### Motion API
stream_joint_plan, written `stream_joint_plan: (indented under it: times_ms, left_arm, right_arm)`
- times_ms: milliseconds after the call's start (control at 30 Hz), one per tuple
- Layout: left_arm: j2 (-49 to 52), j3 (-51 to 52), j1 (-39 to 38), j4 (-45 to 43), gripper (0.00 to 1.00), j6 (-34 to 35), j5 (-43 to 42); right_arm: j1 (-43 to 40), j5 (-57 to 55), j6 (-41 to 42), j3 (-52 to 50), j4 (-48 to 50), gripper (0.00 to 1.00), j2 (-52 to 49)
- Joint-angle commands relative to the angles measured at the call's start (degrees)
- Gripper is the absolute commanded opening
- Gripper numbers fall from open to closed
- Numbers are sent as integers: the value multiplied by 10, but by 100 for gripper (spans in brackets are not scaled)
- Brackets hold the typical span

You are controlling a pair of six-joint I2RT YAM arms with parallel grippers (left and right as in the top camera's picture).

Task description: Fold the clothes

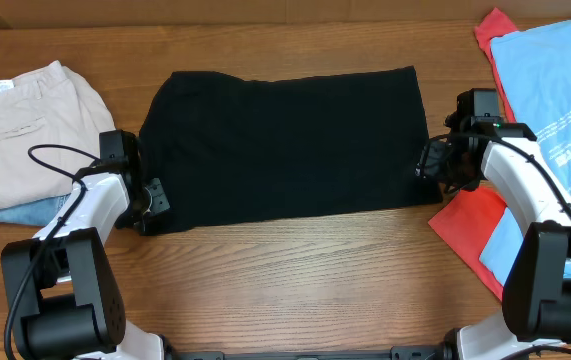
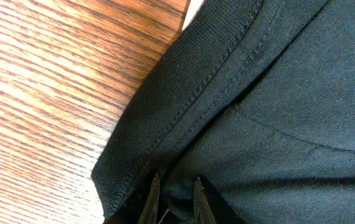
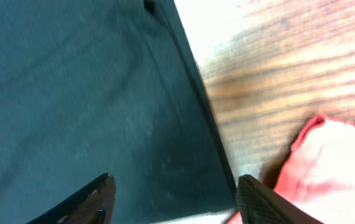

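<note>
The black T-shirt lies folded into a wide rectangle in the middle of the table. My left gripper sits at its near left corner. In the left wrist view the narrow fingers pinch a fold of the black cloth just inside its stitched hem. My right gripper hovers at the shirt's right edge. In the right wrist view it stands wide open, straddling the black edge, with the red shirt just beside one finger.
A red shirt and a light-blue printed shirt lie heaped at the right, under my right arm. A folded beige garment lies on something light blue at the left. Bare wooden table runs along the front.
</note>
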State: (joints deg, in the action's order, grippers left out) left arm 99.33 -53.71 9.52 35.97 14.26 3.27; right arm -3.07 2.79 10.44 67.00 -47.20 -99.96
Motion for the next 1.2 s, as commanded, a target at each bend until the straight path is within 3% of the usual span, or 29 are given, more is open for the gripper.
stream_joint_plan:
  times_ms: [0,133,367,633,767,1167]
  left_arm:
    - [8,11,7,2,22,14,18]
    - [8,11,7,-3,23,14,19]
    - [8,11,11,2,23,12,44]
    - [8,11,24,49,30,13,58]
    - [8,11,40,71,30,21,77]
    - [8,11,46,71,33,21,75]
  right_arm:
    - [-4,-1,-2,-21,25,65,-21]
    - [-4,5,-2,-45,63,55,-49]
    - [-4,-2,-2,-72,90,56,-69]
    - [-4,-88,64,-86,-8,37,-69]
    - [-4,-151,120,-92,-53,36,-69]
    - [-4,-133,148,-115,-96,29,-69]
